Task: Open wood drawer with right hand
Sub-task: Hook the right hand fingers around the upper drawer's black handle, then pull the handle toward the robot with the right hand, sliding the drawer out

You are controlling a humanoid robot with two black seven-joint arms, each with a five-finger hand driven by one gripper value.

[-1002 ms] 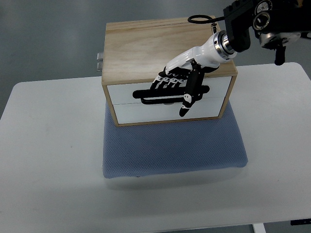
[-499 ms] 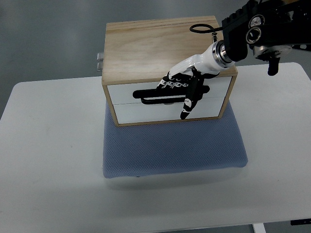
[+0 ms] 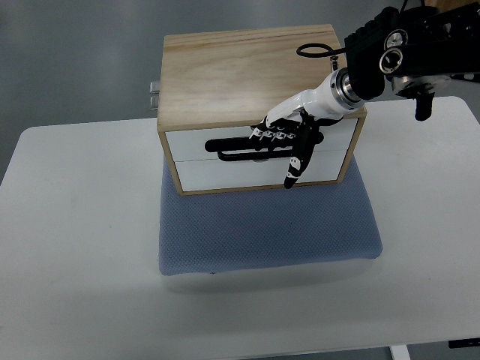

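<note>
While the drawer (image 3: pixel 259 147) sits shut in the wooden box (image 3: pixel 251 67) on the blue mat (image 3: pixel 266 225), our right hand (image 3: pixel 289 131) brings its open fingers (image 3: pixel 264 133) down to the black handle (image 3: pixel 229 145), thumb pointing down, mid-counter (image 3: pixel 75 225).
</note>
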